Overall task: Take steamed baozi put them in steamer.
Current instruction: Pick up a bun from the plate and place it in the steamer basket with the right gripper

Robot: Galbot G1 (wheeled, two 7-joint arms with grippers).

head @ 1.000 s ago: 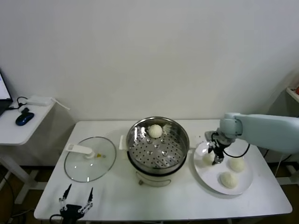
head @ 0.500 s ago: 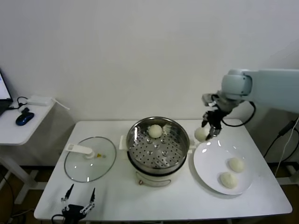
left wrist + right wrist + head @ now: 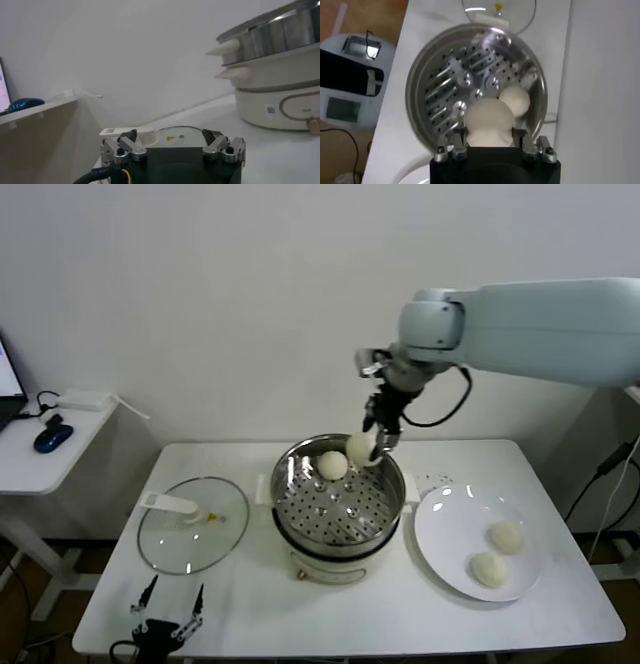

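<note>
The steel steamer stands mid-table, with one baozi on its perforated floor at the back. My right gripper is shut on a second baozi and holds it above the steamer's back right rim. In the right wrist view the held baozi sits between the fingers, over the basket, next to the resting baozi. Two more baozi lie on the white plate. My left gripper is open and parked low at the table's front left.
A glass lid with a white handle lies left of the steamer. A side desk with a mouse stands far left. The left wrist view shows the steamer's side and the lid ahead.
My right gripper lifted a baozi off the plate and carried it left, from the plate's left edge to above the steamer's back right rim. The left arm stayed still.
</note>
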